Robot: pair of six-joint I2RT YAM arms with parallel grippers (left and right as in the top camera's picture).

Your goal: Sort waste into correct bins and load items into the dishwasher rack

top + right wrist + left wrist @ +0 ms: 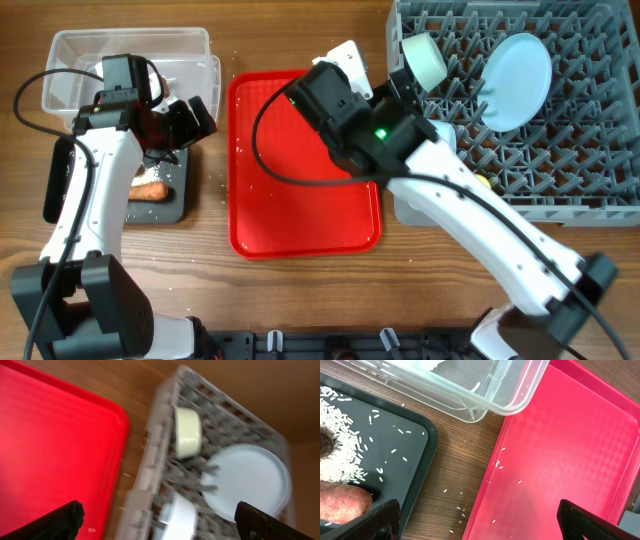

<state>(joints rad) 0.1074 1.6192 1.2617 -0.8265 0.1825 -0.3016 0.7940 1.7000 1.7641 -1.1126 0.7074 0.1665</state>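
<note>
Wide-spread black fingertips frame both wrist views. The left pincer hangs gaping and empty above the strip of wooden surface between the black tray and the red tray. The right pincer, just as open and holding nothing, hovers by the near edge of the rack in a blurred view.

At lower left of the left wrist frame, rice, a brown lump and a carrot lie together in the black tray. The clear tub sits just beyond it at the top of the frame. In the rack, a plate stands on edge at right, a pale bowl is propped up just left of it, and a second bowl sits near the bottom of the frame.

Trouble looks likeliest from the loose grains dotting the wood and the red tray. They seem too small for a clean pinch, and a dragging finger could scatter them further. With the right arm so near the pale bowl, a careless swing could tip it off its pegs.
</note>
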